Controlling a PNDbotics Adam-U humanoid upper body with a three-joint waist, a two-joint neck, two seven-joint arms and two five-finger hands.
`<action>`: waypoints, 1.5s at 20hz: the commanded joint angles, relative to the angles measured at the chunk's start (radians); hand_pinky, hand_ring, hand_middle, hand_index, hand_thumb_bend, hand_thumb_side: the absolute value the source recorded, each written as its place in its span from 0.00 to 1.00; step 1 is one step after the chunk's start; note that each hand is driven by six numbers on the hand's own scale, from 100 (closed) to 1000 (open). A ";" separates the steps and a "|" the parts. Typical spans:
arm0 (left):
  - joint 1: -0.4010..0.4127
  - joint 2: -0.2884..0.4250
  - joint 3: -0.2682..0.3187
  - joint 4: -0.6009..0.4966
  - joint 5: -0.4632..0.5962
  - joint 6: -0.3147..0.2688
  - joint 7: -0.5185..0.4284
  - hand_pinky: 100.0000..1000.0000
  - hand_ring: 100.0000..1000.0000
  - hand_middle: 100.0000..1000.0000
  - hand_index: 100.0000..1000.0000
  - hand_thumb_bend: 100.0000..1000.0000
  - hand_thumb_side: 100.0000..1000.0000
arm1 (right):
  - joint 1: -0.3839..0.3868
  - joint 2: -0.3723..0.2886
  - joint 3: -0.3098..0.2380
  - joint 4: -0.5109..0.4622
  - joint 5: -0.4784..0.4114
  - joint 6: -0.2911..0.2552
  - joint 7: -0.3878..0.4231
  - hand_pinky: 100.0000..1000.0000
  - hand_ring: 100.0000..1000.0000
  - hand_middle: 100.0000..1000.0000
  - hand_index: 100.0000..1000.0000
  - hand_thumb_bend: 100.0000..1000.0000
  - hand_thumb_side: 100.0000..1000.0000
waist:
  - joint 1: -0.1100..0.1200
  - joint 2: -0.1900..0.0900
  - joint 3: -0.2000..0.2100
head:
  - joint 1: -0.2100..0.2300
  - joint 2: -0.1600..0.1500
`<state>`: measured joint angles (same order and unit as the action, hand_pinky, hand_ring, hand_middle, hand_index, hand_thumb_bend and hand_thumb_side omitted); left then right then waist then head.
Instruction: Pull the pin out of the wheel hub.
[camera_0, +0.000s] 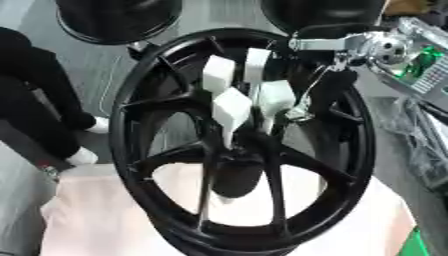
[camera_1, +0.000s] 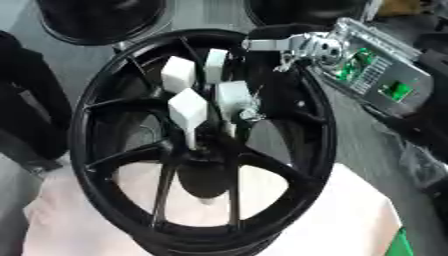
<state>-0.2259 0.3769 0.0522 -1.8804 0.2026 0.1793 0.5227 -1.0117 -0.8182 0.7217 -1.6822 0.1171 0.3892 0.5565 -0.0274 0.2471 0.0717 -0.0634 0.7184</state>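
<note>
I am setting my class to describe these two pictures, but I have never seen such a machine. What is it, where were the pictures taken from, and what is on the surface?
Both pictures show the same moment. They come from the two eyes of a camera in a humanoid robot's head, which looks down at its work, so they nearly match. A person drives the robot.

The big black spoked wheel lies flat on a pale cloth. The robot's right arm, silver with a green circuit board showing, comes in from the upper right. Its right robot hand reaches to the middle of the wheel, above the spokes.

The job is to pull a pin from the hub, but I cannot make out the pin, nor whether the hand holds anything. The left robot hand does not show.
</note>
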 joint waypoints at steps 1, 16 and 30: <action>-0.011 0.010 0.002 -0.018 0.005 -0.002 -0.003 0.65 0.68 0.66 0.73 0.21 0.73 | -0.015 -0.008 -0.008 0.004 -0.003 0.002 0.001 0.75 0.65 0.58 0.69 0.42 0.09 | 0.003 -0.013 0.001 | -0.002 -0.011; -0.012 0.010 0.002 -0.017 0.006 -0.002 -0.003 0.65 0.68 0.65 0.72 0.21 0.73 | -0.017 -0.012 -0.017 0.006 0.009 -0.006 0.013 0.73 0.56 0.39 0.58 0.31 0.00 | 0.004 -0.013 -0.001 | -0.004 -0.011; -0.012 0.012 0.003 -0.017 0.004 -0.003 -0.004 0.65 0.68 0.66 0.72 0.21 0.73 | 0.037 -0.124 -0.163 -0.128 -0.121 0.056 -0.050 0.72 0.52 0.33 0.52 0.34 0.00 | 0.005 -0.016 -0.008 | -0.004 -0.012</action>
<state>-0.2272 0.3695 0.0522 -1.8804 0.2059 0.1773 0.5203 -0.9615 -0.8979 0.5969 -1.7825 0.0095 0.4404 0.5189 -0.0264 0.2481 0.0653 -0.0643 0.7180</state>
